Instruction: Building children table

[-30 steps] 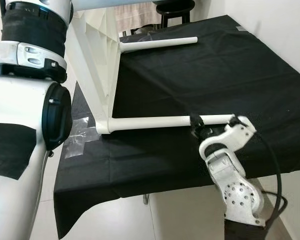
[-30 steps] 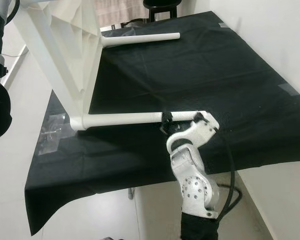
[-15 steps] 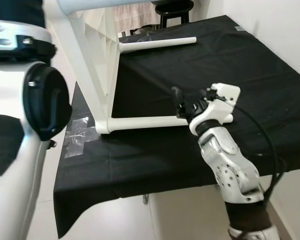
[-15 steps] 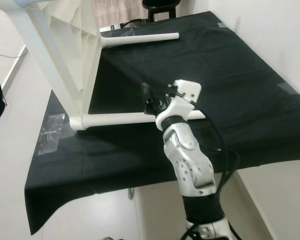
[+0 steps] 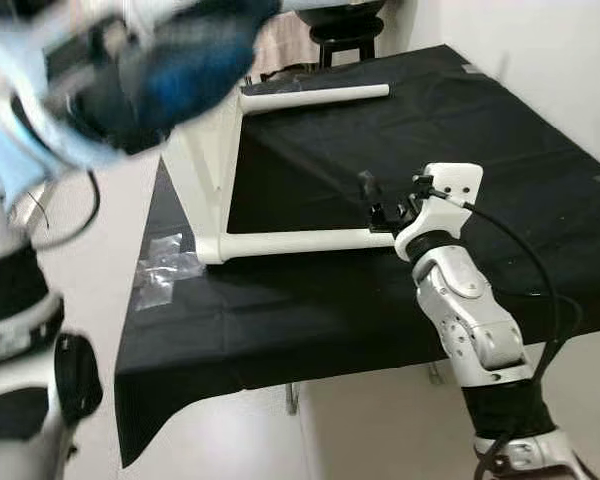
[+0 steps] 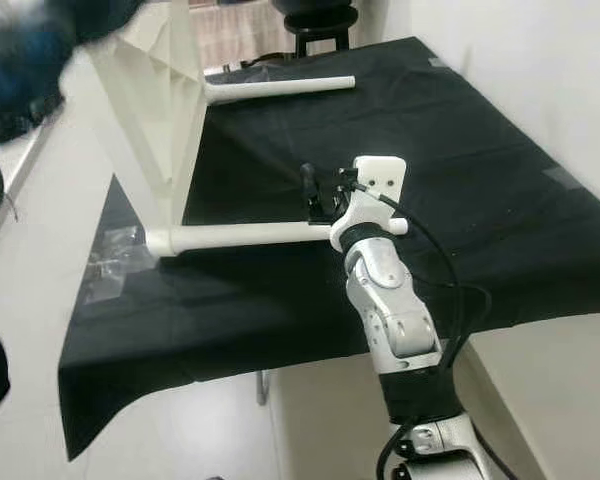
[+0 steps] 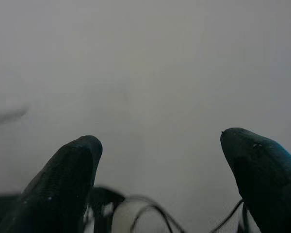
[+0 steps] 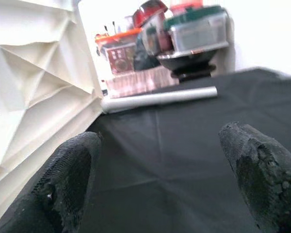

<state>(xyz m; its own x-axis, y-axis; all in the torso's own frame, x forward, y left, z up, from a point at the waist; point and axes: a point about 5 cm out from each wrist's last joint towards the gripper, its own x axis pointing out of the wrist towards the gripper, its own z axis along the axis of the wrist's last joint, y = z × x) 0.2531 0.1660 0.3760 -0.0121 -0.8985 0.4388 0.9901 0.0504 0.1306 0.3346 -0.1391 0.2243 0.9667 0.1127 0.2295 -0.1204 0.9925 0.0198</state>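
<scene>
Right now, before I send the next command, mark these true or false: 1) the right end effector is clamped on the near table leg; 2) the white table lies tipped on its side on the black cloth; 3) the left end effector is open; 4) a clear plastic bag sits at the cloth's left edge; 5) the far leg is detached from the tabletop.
1) False. The right end effector is open, just above the near table leg, not gripping it.
2) True. The white table rests on edge on the black cloth, legs lying flat.
3) True. The left end effector has its fingers spread.
4) True. The clear plastic bag lies there.
5) False. The far leg joins the tabletop.
</scene>
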